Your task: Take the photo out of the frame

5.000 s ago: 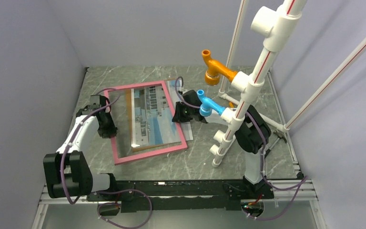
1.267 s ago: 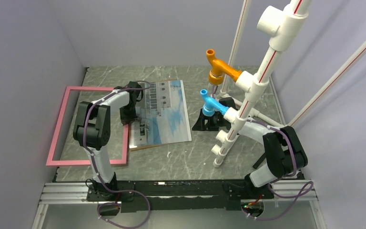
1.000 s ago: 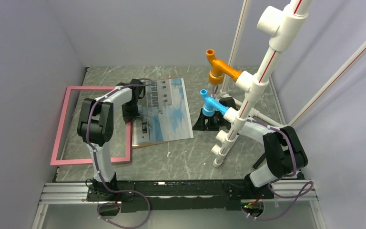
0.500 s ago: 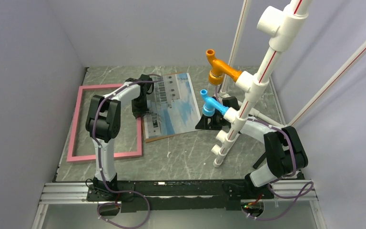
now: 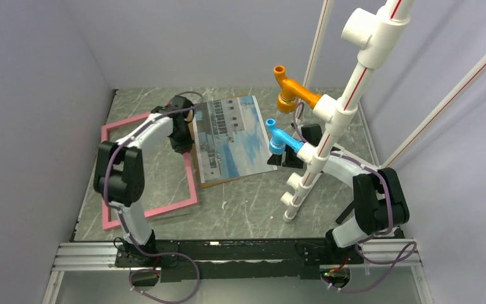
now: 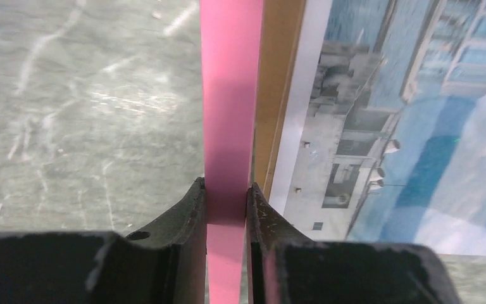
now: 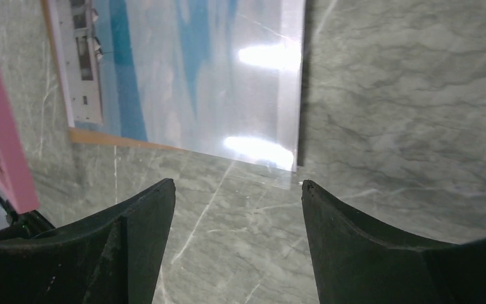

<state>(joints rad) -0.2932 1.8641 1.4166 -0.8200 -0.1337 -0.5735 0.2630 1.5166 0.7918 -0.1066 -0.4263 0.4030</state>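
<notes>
Left tool (image 6: pixel 226 190) clamps the pink frame (image 5: pixel 152 211) toward the counter's (image 5: pixel 247 209) left edge; the photo (image 5: pixel 234 136) lies free beside it. Right tool (image 7: pixel 235 190) gapes empty. Separation looks done; next, lower and release the frame.

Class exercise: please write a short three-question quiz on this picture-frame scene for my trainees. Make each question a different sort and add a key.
1. True or false: the left claw is shut on the pink border of the frame.
2. Where does the photo lie? A: inside the frame. B: flat on the brown backing board, beside the frame. C: rolled up into a tube.
3. Fill in the gap: the right claw is ____ and holds nothing.
Key: 1 true; 2 B; 3 open.
</notes>
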